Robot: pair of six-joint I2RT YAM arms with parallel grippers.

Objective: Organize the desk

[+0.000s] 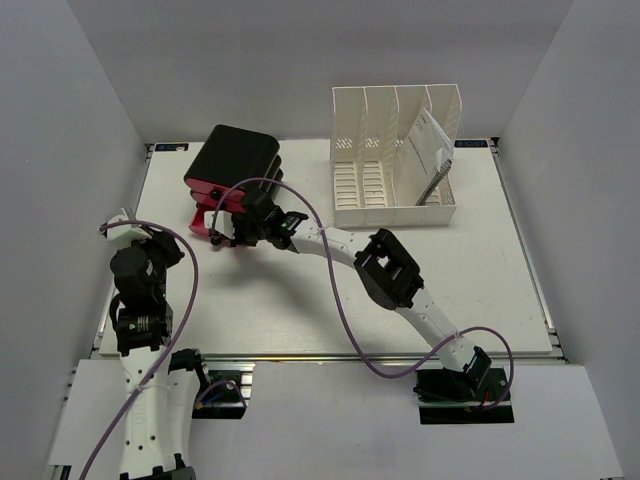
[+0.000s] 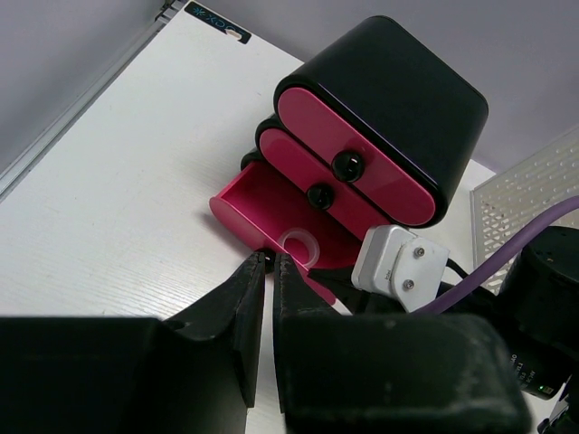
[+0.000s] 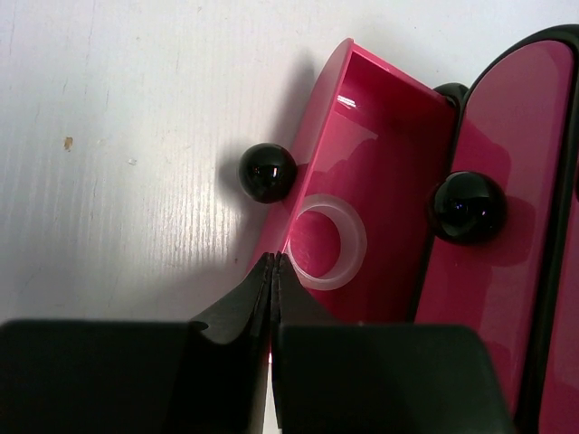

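The white desk (image 1: 300,310) carries a black drawer unit (image 1: 232,160) with pink drawers at the back left. Its bottom drawer (image 3: 362,181) is pulled open, with a translucent ring (image 3: 327,241) lying inside. My right gripper (image 3: 273,262) is shut and empty, its tips just above the open drawer's front wall, beside that drawer's black knob (image 3: 268,172). In the top view the right gripper (image 1: 214,234) reaches across to the unit. My left gripper (image 2: 269,262) is shut and empty, held above the desk on the left and pointing at the open drawer (image 2: 262,203).
A white slotted file rack (image 1: 395,155) stands at the back right with papers leaning in its right slot. Grey walls close in the desk on three sides. A silver rail (image 1: 330,355) runs along the near edge. A purple cable (image 1: 340,300) trails along the right arm.
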